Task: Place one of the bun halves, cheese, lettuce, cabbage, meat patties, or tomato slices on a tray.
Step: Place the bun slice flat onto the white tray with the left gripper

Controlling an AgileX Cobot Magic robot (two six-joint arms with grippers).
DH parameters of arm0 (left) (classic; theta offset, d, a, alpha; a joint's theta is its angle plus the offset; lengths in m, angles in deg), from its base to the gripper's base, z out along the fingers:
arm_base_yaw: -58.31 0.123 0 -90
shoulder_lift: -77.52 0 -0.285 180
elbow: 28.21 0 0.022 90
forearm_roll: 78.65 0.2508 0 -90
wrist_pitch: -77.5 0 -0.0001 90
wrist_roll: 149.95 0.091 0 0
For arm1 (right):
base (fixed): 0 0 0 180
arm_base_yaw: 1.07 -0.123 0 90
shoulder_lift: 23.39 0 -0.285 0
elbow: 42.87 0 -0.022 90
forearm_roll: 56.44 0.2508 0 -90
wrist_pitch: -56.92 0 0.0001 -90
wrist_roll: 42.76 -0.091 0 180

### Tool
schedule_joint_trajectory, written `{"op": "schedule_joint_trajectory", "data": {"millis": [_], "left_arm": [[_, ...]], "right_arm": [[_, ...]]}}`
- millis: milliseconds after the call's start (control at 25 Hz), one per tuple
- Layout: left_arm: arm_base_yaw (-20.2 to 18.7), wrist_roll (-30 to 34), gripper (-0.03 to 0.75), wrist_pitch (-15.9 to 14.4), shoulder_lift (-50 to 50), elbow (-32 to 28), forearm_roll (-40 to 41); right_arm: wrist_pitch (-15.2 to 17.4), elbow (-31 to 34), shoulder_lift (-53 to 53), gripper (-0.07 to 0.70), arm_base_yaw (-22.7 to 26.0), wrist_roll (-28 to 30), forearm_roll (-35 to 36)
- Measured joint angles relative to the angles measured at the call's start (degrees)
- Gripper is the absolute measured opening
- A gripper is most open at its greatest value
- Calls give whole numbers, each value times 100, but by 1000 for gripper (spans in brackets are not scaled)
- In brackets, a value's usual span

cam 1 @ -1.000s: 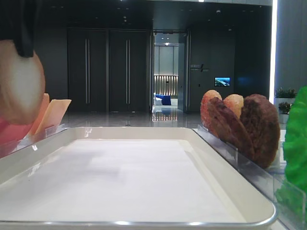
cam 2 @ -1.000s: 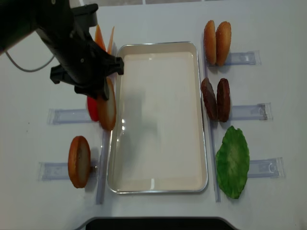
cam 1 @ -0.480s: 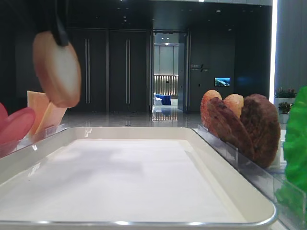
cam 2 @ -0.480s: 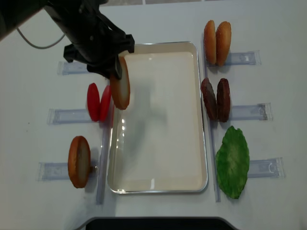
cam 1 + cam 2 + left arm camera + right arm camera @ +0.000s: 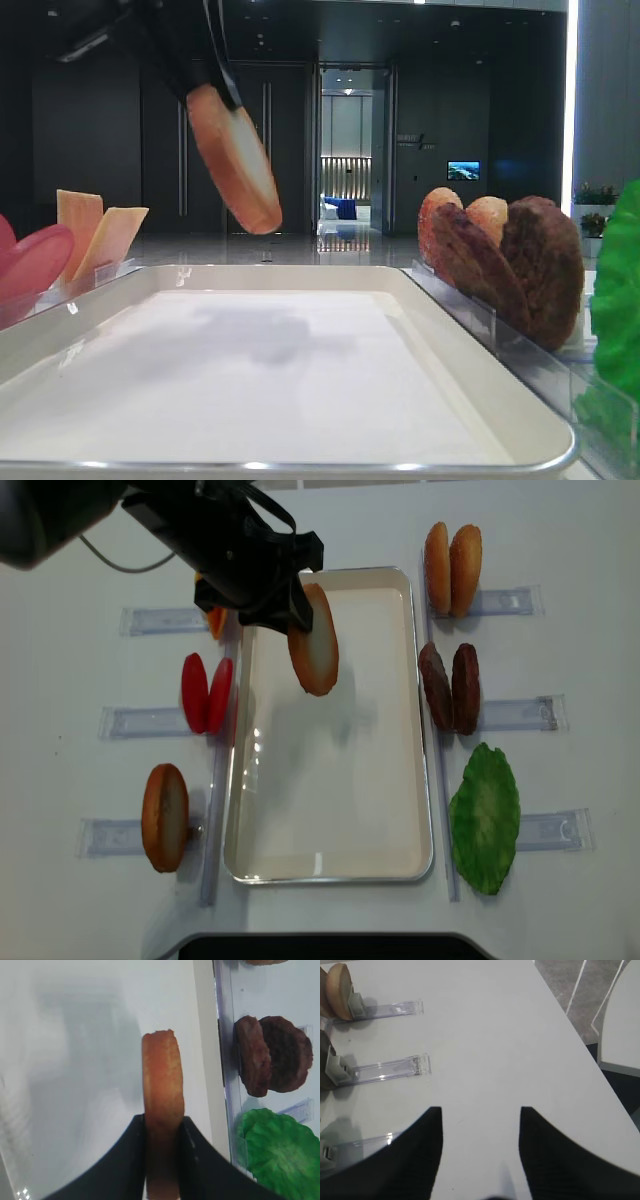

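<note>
My left gripper (image 5: 291, 604) is shut on a bun half (image 5: 314, 642), a thick tan disc with a pale face. It holds the bun on edge and tilted, in the air over the far left part of the cream-white tray (image 5: 330, 780). In the left wrist view the black fingers (image 5: 131, 1150) clamp the bun's (image 5: 162, 1070) lower rim above the tray's liner (image 5: 75, 1060). From the low view the bun (image 5: 238, 160) hangs well clear of the tray (image 5: 250, 380). My right gripper (image 5: 480, 1110) is open over bare white table, holding nothing.
Right of the tray stand two bun halves (image 5: 451, 568), two meat patties (image 5: 450, 688) and green lettuce (image 5: 485, 817) in clear holders. On the left are tomato slices (image 5: 206, 692), another bun half (image 5: 165, 817) and cheese (image 5: 98, 235), partly hidden behind my arm from above.
The left gripper has carried the bun half from beside the tomato slices rightward and over the tray's left rim, and tilted it more. The right gripper's earlier state is not shown.
</note>
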Motion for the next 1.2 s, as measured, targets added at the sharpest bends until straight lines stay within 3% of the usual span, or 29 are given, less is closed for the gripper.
{"op": "schedule_joint_trajectory", "data": {"millis": [280, 1200], "left_arm": [[0, 508, 129, 261, 332, -17, -702], [0, 1177, 129, 651, 1055, -368, -1126]], "right_arm": [[0, 0, 0, 340, 0, 0, 0], [0, 0, 0, 340, 0, 0, 0]]}}
